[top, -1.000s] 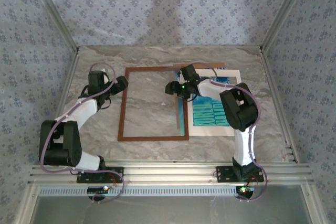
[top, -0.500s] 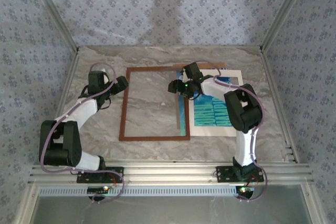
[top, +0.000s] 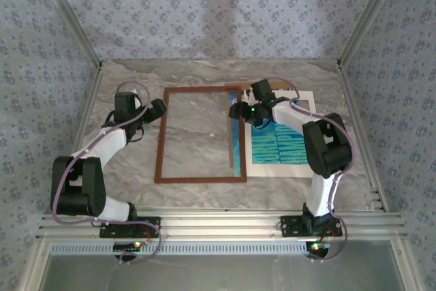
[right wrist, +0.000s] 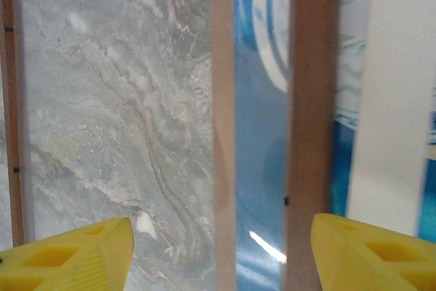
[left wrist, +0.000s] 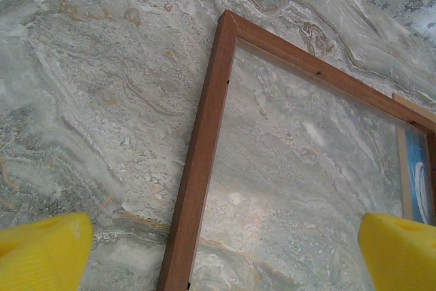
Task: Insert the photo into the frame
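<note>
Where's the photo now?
In the top view, the photo lies right of centre under the white mat, its left edge overlapped by the right rail of the frame.

The right jaws shifted rightward toward the photo (top: 276, 144).

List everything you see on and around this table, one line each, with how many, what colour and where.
frame: one, reddish-brown, flat on the table, left of middle.
photo: one, blue-teal, right of middle, its left part under the frame's right bar.
mat: one, white, lying over the photo, right of the frame.
backing board: one, pale brown, an edge showing beside the photo inside the frame.
table: one, grey marble.
walls: patterned blue-grey, on three sides.
rail: silver, near edge.
left tool: one, yellow fingertips, open, by the frame's far left corner.
right tool: one, yellow fingertips, open, above the frame's right bar.
</note>
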`<state>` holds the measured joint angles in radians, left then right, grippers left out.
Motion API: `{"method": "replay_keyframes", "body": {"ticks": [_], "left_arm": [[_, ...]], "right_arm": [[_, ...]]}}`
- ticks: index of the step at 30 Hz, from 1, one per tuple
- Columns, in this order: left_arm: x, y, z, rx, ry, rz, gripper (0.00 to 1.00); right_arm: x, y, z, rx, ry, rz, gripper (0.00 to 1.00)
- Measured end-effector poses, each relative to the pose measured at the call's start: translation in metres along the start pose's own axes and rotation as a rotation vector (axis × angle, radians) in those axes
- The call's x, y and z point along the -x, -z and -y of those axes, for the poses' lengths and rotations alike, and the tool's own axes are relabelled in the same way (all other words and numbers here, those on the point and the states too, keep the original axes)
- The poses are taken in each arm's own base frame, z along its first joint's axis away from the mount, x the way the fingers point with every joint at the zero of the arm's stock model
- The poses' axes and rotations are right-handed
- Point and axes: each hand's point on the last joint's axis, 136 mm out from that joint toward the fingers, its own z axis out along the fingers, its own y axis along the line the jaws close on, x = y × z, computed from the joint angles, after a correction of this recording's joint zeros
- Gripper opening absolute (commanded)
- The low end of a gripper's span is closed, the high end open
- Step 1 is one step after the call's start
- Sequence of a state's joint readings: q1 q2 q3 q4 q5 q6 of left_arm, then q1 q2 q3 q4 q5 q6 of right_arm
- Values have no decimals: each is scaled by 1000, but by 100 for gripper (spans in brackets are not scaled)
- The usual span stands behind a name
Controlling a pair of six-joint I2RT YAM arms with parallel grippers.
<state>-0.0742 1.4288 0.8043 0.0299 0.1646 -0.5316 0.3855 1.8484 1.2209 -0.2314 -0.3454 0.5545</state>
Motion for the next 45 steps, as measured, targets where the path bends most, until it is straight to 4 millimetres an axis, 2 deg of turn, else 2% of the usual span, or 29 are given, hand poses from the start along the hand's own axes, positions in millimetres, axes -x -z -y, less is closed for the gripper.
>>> {"method": "replay_keyframes", "body": {"ticks": [3,6,10,14,20,22,25,28,32,38,43,45], "left_arm": [[0,0,0,0,0,-1,99],[-2,0,3,-4,-4,-5,100],[-7,-3,7,-8,-14,-18,99],[-12,-7,5,0,-14,-34,99],[-11,-9,1,23,-13,-34,99],[-10,-9,2,25,-13,-36,98],[-10,-13,1,36,-16,-49,97],[-11,-20,-1,58,-30,-77,96],[-18,-40,-1,107,-77,-155,90],[-33,-72,-13,214,-161,-297,81],[-47,-82,-28,282,-199,-391,68],[-50,-84,-34,307,-216,-415,64]], "right_arm": [[3,14,0,-20,31,29,72],[-6,16,-21,-18,108,33,72],[-30,0,-51,-30,230,-7,72],[-35,-18,-58,-58,283,-31,72],[-35,-41,-49,-94,292,-68,72],[-39,-42,-46,-101,296,-85,72],[-39,-35,-44,-104,309,-83,74],[-37,-12,-33,-112,308,-62,76],[-28,14,-15,-122,281,-15,78],[-39,11,22,-143,209,-41,79],[-31,11,39,-121,140,-18,79],[-28,12,51,-116,99,-2,79]]}}
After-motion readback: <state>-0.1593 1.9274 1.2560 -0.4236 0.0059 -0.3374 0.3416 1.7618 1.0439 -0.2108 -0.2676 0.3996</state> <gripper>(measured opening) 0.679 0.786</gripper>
